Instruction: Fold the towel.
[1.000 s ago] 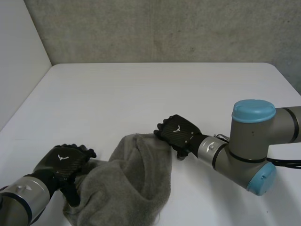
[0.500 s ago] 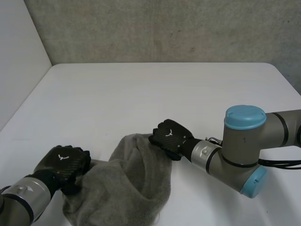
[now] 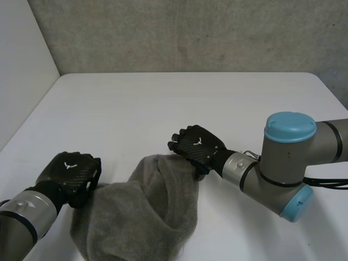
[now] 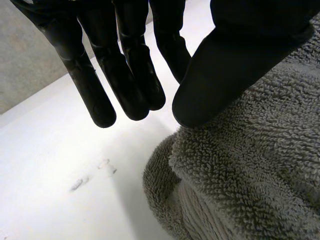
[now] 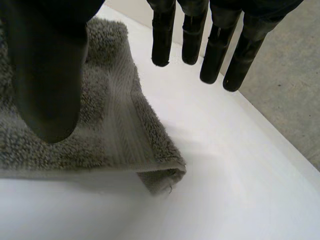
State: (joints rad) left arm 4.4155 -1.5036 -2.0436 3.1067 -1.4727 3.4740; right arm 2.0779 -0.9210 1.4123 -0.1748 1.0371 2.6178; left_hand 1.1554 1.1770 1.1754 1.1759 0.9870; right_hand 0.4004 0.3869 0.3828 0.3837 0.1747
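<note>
Since a second ago, the right hand (image 3: 197, 148) has been moved toward 10 o'clock onto the far rim of the towel (image 3: 147, 212), and the left hand (image 3: 70, 171) has been raised a little at the towel's 9 o'clock edge. The towel is bunched in a heap at 6 o'clock on the table (image 3: 179, 103).

In the wrist views both hands are seen spread: straight fingers (image 4: 135, 75) and thumb (image 4: 225, 65) over the pile with nothing pinched, and likewise the right fingers (image 5: 215, 45) and thumb (image 5: 47, 75).

A single layer may be missed if the hands are closed here, since the hemmed corner (image 5: 160, 175) is doubled under. The heap could then be dragged rather than opened out.

Nothing else is seen on the table. A concrete wall (image 3: 190, 32) stands at 12 o'clock, well apart.
</note>
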